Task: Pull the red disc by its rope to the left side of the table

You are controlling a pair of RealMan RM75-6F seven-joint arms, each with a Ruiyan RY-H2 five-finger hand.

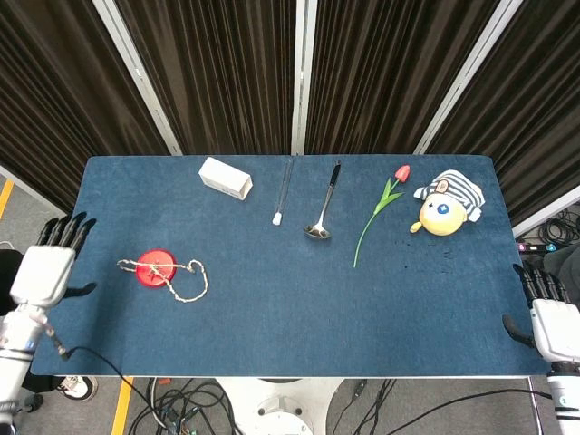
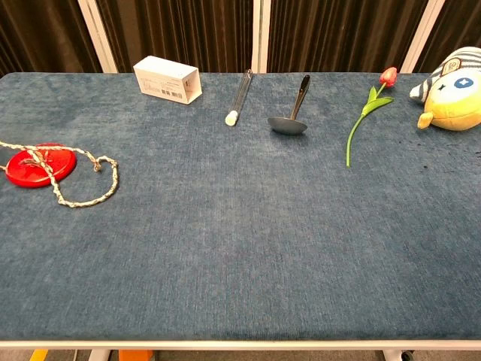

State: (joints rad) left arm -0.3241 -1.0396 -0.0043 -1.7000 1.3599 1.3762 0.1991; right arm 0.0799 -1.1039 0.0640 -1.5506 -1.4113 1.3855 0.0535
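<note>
- The table [image 2: 248, 248] is showing a matt, slightly napped blue cloth covering.
- The red disc [image 2: 37, 165] is looking like smooth, glossy plastic.
- Its rope [image 2: 89, 186] is looking like rough, twisted fibre.
- The ladle [image 2: 289, 122] is gleaming like polished metal.
- The toy [image 1: 445, 206] is looking like soft plush.

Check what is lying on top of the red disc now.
Only the rope crosses the disc, knotted near its middle, looping onto the table. The disc's underside is hidden.
</note>
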